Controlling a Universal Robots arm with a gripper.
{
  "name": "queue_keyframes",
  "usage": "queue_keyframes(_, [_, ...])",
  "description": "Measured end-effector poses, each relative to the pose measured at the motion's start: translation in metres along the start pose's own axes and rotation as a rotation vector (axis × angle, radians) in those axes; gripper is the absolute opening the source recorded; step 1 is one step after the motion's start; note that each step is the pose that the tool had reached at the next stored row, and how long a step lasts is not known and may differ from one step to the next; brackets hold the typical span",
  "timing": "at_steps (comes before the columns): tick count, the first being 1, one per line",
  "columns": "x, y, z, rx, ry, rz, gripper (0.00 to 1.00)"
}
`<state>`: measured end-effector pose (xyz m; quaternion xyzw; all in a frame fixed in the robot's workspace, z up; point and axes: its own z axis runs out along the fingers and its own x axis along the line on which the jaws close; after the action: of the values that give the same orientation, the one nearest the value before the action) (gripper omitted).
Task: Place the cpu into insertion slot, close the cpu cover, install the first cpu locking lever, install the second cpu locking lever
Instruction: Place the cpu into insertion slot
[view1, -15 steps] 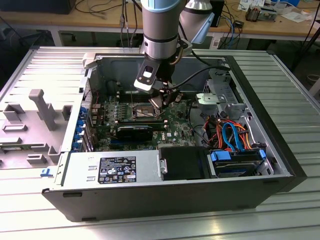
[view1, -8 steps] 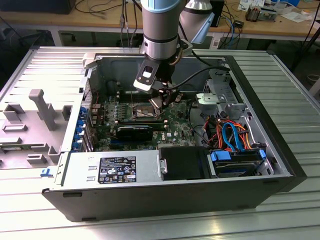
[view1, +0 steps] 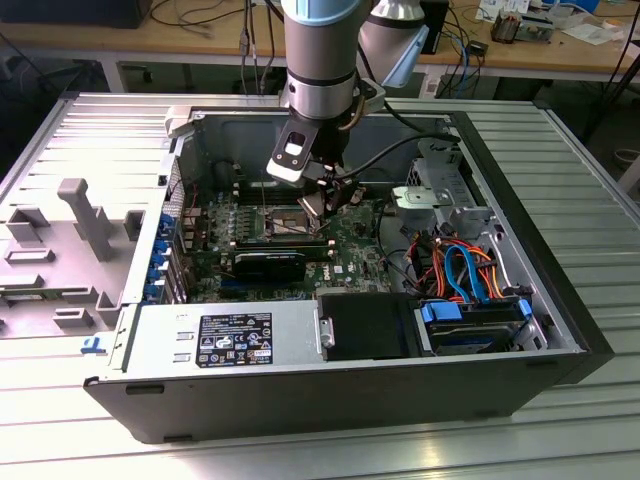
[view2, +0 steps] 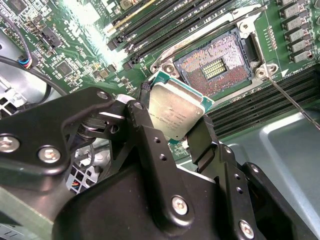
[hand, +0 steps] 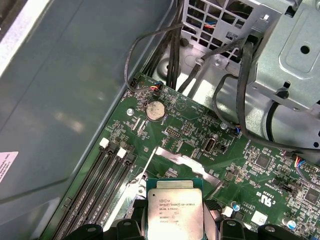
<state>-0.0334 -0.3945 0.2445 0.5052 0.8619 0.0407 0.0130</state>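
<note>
My gripper (view2: 172, 125) is shut on the cpu (view2: 176, 111), a small square chip with a dull silver top, pinched by its edges between the two black fingers (view2: 146, 125). In the second wrist view the chip hangs tilted just beside the insertion slot (view2: 215, 67), whose pin field lies uncovered inside a silver rim. In the first wrist view the cpu (hand: 175, 212) is at my gripper (hand: 175, 227), and beyond it the cpu cover (hand: 186, 163) stands raised as a silver strip. A thin locking lever (view2: 287, 97) stands free of the slot. In the exterior view my gripper (view1: 322, 205) hovers low over the green board.
Long black memory slots (view2: 165, 20) run beside the socket. A grey drive cage (hand: 280, 45) with black cables (hand: 240, 100) rises nearby. The power supply (view1: 220, 340), a black shroud (view1: 365, 325) and a blue-tabbed drive (view1: 470, 320) line the case front.
</note>
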Motion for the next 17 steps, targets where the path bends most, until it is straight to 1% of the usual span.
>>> queue_keyframes(17, [0.0000,0.0000,0.0004,-0.0001,-0.0008,0.010,0.54])
